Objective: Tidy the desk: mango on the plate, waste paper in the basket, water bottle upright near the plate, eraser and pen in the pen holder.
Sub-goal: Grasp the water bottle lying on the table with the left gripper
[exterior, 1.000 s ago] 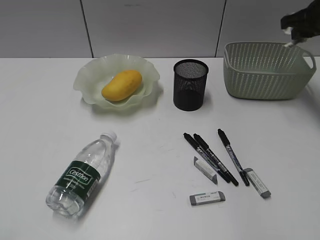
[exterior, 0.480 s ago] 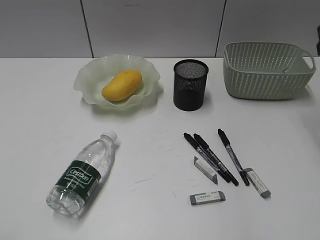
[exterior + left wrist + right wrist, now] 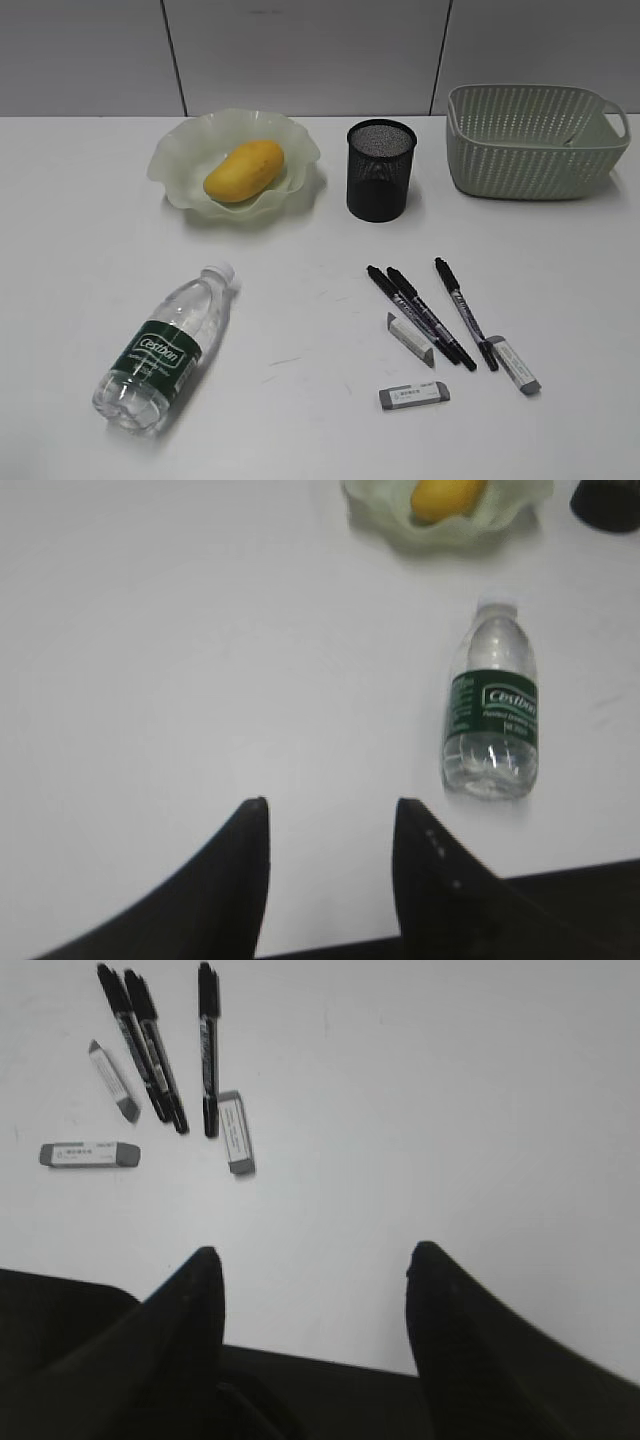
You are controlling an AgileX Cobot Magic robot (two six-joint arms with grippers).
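Right arm gone from 2 o'clock over the basket [image 3: 535, 140]; waste paper not visible, prob. inside.
Mango [image 3: 243, 170] on plate [image 3: 180, 150]; water bottle [image 3: 165, 345] lying at 7 o'clock, pens [image 3: 420, 315] + erasers [image 3: 415, 396] at 5 o'clock, outside pen holder [image 3: 380, 170]. Left gripper [image 3: 330, 845] and right gripper [image 3: 312, 1295] both wide, empty.
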